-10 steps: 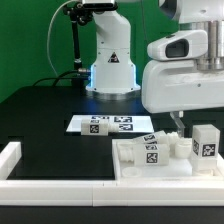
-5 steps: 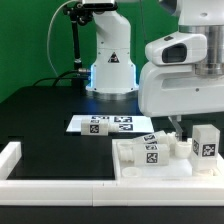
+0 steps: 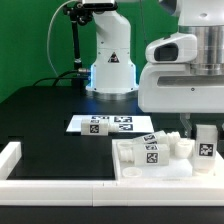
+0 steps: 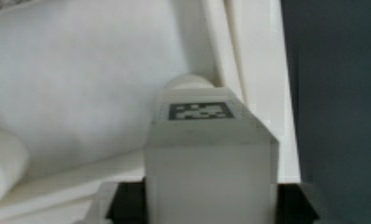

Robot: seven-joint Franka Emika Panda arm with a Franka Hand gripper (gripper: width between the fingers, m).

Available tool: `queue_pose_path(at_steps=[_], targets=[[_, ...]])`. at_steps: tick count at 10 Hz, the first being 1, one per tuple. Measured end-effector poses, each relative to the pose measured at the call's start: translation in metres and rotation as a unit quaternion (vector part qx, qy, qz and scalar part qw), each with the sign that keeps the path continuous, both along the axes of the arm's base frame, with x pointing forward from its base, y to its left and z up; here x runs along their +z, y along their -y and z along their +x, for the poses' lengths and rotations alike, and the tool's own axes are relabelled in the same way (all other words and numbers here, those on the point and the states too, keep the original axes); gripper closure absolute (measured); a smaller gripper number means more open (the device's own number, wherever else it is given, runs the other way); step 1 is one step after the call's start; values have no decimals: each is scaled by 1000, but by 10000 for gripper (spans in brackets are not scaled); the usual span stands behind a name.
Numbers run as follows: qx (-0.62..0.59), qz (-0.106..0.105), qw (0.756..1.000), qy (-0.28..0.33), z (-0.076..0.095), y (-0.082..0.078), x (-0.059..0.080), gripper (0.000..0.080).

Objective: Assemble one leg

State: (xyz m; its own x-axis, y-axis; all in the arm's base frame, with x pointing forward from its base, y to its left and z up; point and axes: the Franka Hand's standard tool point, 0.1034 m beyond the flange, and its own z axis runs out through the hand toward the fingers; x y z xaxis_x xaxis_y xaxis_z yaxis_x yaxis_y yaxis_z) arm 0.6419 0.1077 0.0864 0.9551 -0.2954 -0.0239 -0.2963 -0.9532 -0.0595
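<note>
The leg [image 3: 205,142] stands upright by the white block [image 3: 130,172], at the exterior view's right. The jaws flank it and pinch it. They should stay squarely on its flat sides, then turn it to screw it in.

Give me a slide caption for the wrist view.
Wrist view: the tagged white leg sits within the gripper, with the white block behind it.
</note>
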Motion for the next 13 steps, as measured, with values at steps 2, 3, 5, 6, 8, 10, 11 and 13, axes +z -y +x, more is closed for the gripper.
queue_pose_path(at_steps=[2,3,5,6,8,10,11,13], targets=[[-132,0,991,5,1,2,0,514],[-219,1,976,0,1,1,-1,514],[-365,23,931,1,1,5,-2,514],[-408,34,912,-1,0,7,-2,514],[-400,33,916,0,0,7,-2,514],[-324,22,946,10,0,4,-1,247],[-214,11,976,22,2,1,-2,247],[-34,1,999,37,-1,-11,-5,155]])
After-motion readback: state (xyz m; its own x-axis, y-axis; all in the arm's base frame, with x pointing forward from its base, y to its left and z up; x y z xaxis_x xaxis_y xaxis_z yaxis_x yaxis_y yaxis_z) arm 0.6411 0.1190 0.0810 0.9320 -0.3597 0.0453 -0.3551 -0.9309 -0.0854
